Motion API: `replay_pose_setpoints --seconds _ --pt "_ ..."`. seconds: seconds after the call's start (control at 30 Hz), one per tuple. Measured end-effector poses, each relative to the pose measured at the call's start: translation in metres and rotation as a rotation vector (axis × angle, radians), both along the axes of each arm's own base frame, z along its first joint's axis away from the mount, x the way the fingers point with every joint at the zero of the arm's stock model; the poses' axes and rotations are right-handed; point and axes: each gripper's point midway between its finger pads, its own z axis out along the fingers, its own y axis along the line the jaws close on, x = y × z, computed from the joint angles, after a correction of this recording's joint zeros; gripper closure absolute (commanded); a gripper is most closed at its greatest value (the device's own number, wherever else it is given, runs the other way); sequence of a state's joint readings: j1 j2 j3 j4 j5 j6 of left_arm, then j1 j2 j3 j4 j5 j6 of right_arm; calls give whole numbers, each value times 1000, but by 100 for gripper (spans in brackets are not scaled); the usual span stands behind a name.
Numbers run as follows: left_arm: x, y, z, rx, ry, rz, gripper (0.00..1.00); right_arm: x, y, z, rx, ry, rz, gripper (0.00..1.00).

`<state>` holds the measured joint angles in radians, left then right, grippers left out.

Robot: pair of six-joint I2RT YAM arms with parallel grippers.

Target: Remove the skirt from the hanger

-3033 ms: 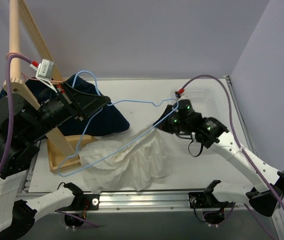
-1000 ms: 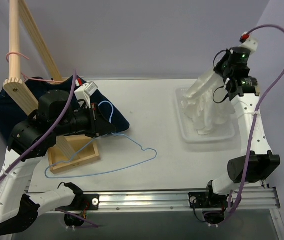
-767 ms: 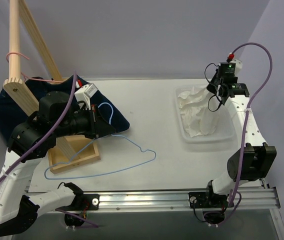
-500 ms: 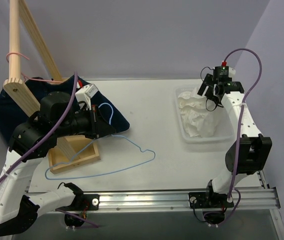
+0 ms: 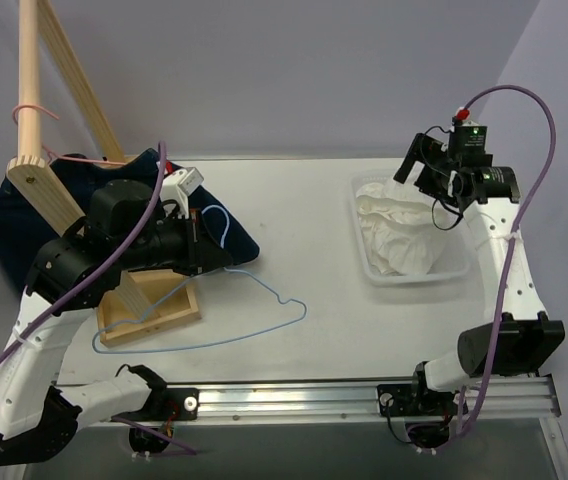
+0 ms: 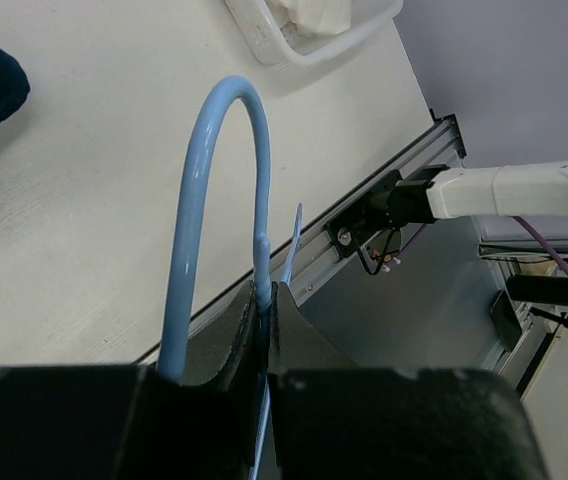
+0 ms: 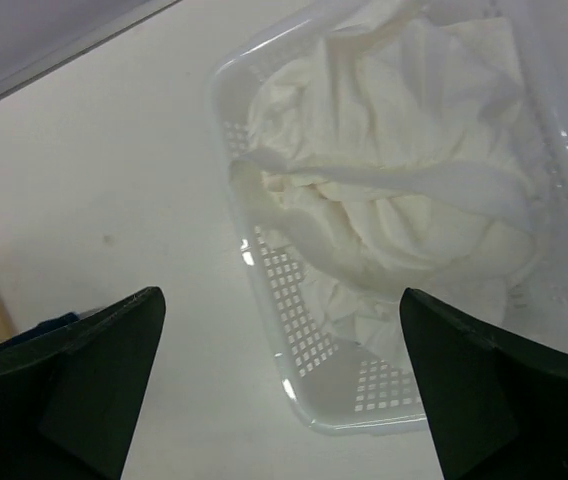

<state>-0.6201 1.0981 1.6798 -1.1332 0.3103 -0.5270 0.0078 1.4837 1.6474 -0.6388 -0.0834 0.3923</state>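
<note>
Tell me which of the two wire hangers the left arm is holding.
The light-blue hanger, its hook pinched between the jaws of the left gripper; the pink hanger is looped over the wooden rack.

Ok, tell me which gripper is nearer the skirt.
Right. The right gripper hangs open just above the skirt in the basket; the left gripper is across the table, shut on the hanger hook.

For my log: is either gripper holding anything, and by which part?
Left gripper pinches the hanger at the base of its hook; right gripper is open, holding nothing.
</note>
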Motion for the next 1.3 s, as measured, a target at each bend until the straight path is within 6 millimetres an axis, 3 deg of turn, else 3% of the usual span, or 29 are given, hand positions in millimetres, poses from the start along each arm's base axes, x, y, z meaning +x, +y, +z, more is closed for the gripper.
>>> replay_pose_setpoints --seconds 0.23,0.37,0.57,0.77,1.03,1.3 --pt "11 -9 -4 24 14 -15 98 -54 55 49 206 -136 253 1" --pt "17 -16 -2 24 18 -34 98 -87 90 74 321 -212 421 15" --pt "23 -27 3 8 30 -68 98 -139 149 62 511 -200 649 29" --pt "20 -36 17 -45 28 -100 98 -179 199 45 626 -116 857 35" --pt "13 -44 43 -125 1 -145 98 -201 208 57 663 -128 980 42" --pt "9 -52 74 -239 -32 -204 98 -234 207 87 706 -180 1109 48"
